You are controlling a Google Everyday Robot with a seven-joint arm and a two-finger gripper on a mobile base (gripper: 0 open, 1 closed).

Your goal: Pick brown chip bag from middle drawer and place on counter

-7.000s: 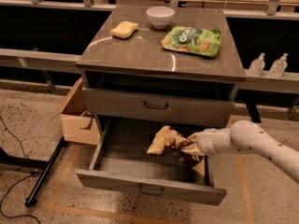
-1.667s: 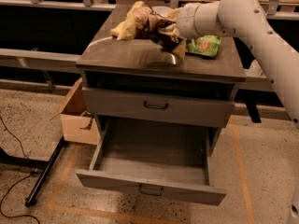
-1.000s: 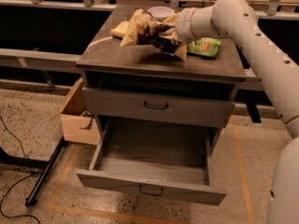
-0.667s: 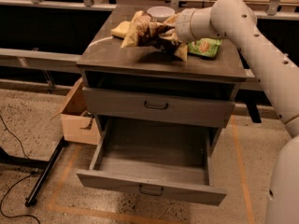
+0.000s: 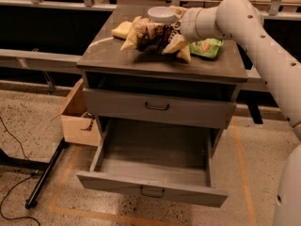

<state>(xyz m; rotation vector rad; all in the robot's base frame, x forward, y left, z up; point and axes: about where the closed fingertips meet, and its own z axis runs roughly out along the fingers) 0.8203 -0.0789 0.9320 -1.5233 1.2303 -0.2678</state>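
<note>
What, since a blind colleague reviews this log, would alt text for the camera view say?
The robot's hand, over the glossy grey-brown counter, is at the crinkled dark-brown chip bag, beside a green chip bag and a white bowl. Below, the wide grey wooden middle drawer stands pulled open.

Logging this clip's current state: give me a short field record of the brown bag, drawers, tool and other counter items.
brown bag: low over the middle of the counter; contact unclear
tool: above the counter, at the bag's right end
middle drawer: pulled open, nothing seen inside
top drawer: shut
also on counter: green bag, bowl, yellow sponge
</note>
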